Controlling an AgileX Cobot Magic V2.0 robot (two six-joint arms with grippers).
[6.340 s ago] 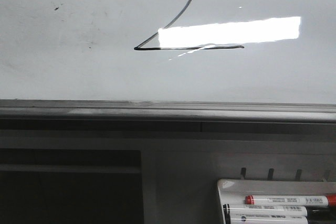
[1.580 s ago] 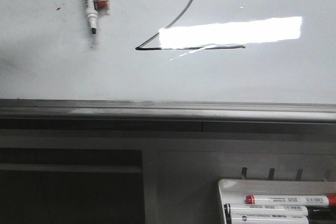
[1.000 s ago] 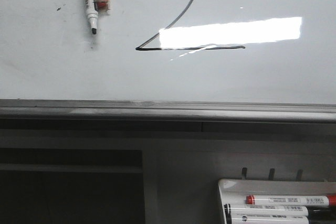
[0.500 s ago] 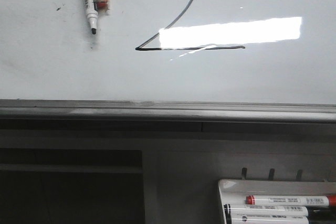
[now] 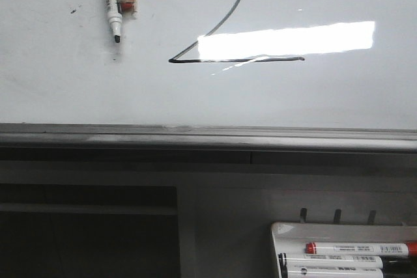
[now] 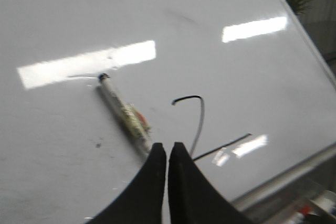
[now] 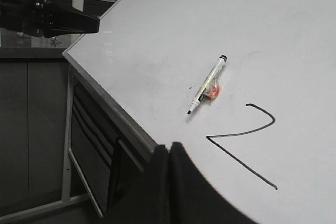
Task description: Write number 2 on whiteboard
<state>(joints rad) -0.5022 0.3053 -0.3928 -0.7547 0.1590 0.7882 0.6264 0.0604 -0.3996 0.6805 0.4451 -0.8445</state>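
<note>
The thin black angular number 2 (image 5: pixel 215 27) sits complete near the glossy white whiteboard's (image 5: pixel 313 96) front edge; the capless white marker (image 5: pixel 111 1) lies released beside it. Both the left gripper (image 6: pixel 167 153) and right gripper (image 7: pixel 169 153) show fingers pressed together, empty. Best: retreat clear without smudging ink.

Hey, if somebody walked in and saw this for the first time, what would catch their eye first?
The black number 2 drawn low on the whiteboard, with a bright glare bar across its base stroke. Next, the uncapped marker lying on the board to the digit's left, tip pointing toward the rim. Both wrist views show shut grippers holding nothing.

Glossy whiteboard (image 5: pixel 273 96), grey metal rim (image 5: pixel 208 138)
</note>
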